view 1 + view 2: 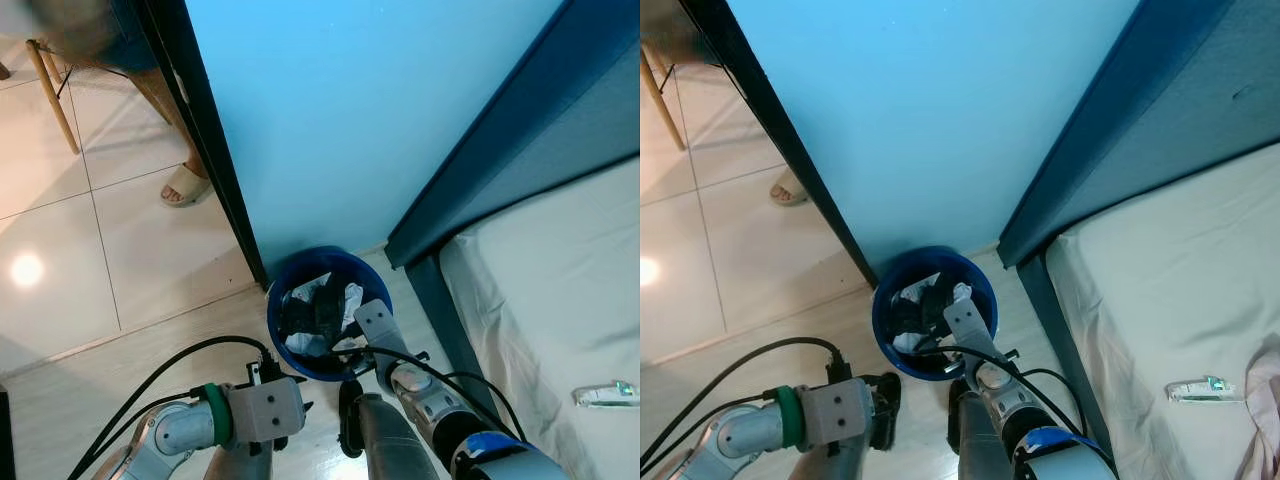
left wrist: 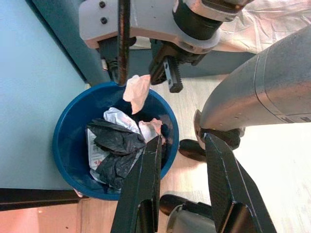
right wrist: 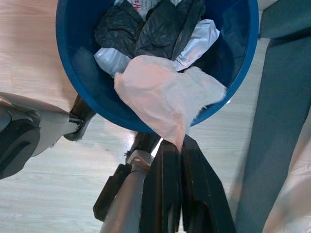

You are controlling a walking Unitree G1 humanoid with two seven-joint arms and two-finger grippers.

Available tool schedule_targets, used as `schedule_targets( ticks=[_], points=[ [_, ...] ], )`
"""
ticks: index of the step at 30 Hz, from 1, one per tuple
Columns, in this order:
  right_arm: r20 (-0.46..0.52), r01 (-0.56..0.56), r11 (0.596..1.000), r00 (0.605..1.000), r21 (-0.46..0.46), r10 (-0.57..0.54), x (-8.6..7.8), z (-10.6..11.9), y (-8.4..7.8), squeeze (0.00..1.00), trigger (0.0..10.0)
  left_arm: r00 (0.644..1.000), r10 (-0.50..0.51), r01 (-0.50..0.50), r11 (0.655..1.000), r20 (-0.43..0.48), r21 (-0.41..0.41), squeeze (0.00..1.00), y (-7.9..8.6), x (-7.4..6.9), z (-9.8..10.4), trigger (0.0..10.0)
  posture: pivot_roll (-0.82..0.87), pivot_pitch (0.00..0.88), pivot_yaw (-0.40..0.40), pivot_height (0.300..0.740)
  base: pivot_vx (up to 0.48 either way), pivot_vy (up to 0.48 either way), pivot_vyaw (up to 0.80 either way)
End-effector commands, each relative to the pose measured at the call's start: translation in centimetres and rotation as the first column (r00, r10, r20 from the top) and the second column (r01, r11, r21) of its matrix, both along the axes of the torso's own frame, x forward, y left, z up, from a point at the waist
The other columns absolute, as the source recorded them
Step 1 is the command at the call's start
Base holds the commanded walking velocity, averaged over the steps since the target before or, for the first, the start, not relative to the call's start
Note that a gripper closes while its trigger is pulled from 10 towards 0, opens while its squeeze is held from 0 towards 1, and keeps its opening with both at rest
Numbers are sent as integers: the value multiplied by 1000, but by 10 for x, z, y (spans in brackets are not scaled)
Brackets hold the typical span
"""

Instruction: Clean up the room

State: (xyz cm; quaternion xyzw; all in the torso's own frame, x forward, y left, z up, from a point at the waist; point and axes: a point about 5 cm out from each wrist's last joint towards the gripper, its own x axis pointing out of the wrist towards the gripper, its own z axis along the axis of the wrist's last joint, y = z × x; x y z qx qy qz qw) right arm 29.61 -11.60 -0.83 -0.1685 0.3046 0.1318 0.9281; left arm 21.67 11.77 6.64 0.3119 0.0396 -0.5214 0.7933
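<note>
Currently — right gripper [image 3: 174, 145]: fingers pressed together, pinching pale tissue [image 3: 165, 97] over blue bin [image 3: 77, 82] rim | left gripper [image 2: 182, 160]: fingers spread, empty, beside bin | bin: holds black bags [image 2: 114, 145], stands on floor between blue wall [image 1: 340, 110] and bed [image 1: 560, 300]

Bright, even indoor light fills both eye views. A round white glare spot sits on the glossy pale floor tiles [image 1: 60, 200] at the left edge of the frame, a lamp's reflection. The upper left corner is soft and smeared. The flat light-blue wall [image 1: 340, 110] is evenly lit. Straight edges lean outward, a wide-angle stretch. The round blue plastic bin [image 2: 73, 141] is dark inside. In the left wrist view the two long black fingers [image 2: 141, 194] are slightly blurred; the pale wood floor [image 3: 39, 160] shows a soft sheen.
</note>
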Motion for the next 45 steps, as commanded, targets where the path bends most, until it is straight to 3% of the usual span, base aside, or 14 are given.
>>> schedule_targets(
  ticks=[1, 5, 6, 7, 8, 22, 23, 25, 27, 29, 30, 33, 41, 45],
  points=[
    [-78, 0, 1000, 997, 3, 0, -17, -16, 0, 1000, 10000, 999, -10, 11, 1000, -50, 21, 0, -1, -10, -12, 10000, 119, 428, 36, 740, 0, 0, 0],
    [-51, 0, 1000, 999, -14, -1, -15, -14, 0, 1000, 10000, 999, -9, 10, 1000, -48, 20, 0, -1, -10, -12, 10000, 118, 422, 34, 740, 0, 0, 0],
    [-38, 0, 1000, 999, -25, -1, -14, -13, 0, 329, 10000, 999, -8, 9, 1000, -47, 20, 0, -1, -10, -13, 10000, 118, 421, 34, 740, 0, 0, 0],
    [-38, 0, 1000, 999, -25, -1, -14, -13, 0, 329, 10000, 999, -8, 9, 1000, -47, 20, 0, -1, -10, -13, 10000, 118, 421, 34, 740, 0, 0, 0],
    [-27, 1, 999, 1000, -32, -2, -13, -12, 0, 0, 10000, 999, -7, 8, 1000, -44, 21, 0, -1, -9, -13, 10000, 119, 421, 33, 740, 0, 0, 0],
    [7, 13, 999, 1000, -44, -13, -8, -7, -2, 0, 10000, 1000, 13, -12, 1000, -23, 28, 0, -1, -4, -13, 10000, 112, 400, 33, 740, 0, 0, 0],
    [28, 83, 997, 996, 6, -83, -6, -5, -6, 0, 10000, 965, 255, -256, 967, -53, 0, 0, 8, 16, -20, 10000, 82, 309, 7, 740, 0, 0, 0],
    [60, 190, 978, 979, 89, -195, -4, -2, -12, 0, 10000, 811, 567, -575, 818, -141, -16, 0, 22, 35, -33, 10000, 68, 277, 4, 740, 0, 0, 0],
    [87, 236, 965, 965, 118, -247, -6, -1, -17, 0, 10000, 692, 685, -707, 707, -226, -19, 0, 27, 37, -41, 10000, 58, 250, 3, 740, 0, 0, 0],
    [112, 257, 960, 956, 115, -270, -9, -2, -21, 0, 10000, 626, 729, -763, 646, -278, -24, 0, 28, 35, -48, 10000, 47, 221, 0, 740, 0, 0, 0],
    [112, 257, 960, 956, 115, -270, -9, -2, -21, 0, 10000, 626, 729, -763, 646, -278, -24, 0, 28, 35, -48, 10000, 47, 221, 0, 740, 0, 0, 0],
    [133, 279, 945, 944, 169, -302, -15, -3, -25, 0, 10000, 553, 776, -816, 578, -304, -9, 0, 28, 31, -59, 10000, 26, 191, -6, 740, 0, 0, 0],
    [141, 266, 946, 945, 185, -294, -18, -4, -22, 0, 10000, 529, 807, -838, 545, -262, -11, 0, 25, 41, -59, 10000, 8, 158, -9, 740, 0, 0, 0],
    [154, 268, 945, 942, 186, -297, -16, -2, -21, 0, 10000, 528, 822, -844, 535, -214, -30, 0, 20, 54, -53, 10000, -5, 156, -7, 740, 0, 0, 0]
  ],
)
